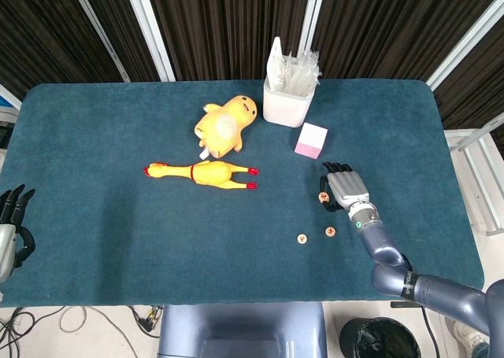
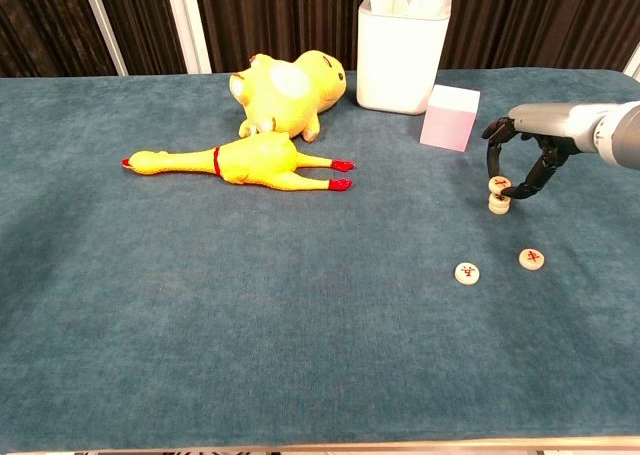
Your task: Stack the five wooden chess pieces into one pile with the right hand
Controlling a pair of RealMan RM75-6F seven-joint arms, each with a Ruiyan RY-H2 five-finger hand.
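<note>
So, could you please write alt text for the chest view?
The right hand holds a wooden chess piece atop a small stack on a blue table; two loose pieces lie in front. Behind: rubber chicken, yellow plush, pink block, white container.

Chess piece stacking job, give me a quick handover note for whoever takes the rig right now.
Right hand: over the pile, fingers around the top piece, which it appears to pinch; whether it has let go is unclear.
Left hand: at the table's left edge, holding nothing.
Pile: near the pink block; looks about three pieces high, exact count hard to read.
Loose pieces: two lie flat in front of the pile and.
Left to do: release the top piece, then add both loose pieces with the right hand.
</note>
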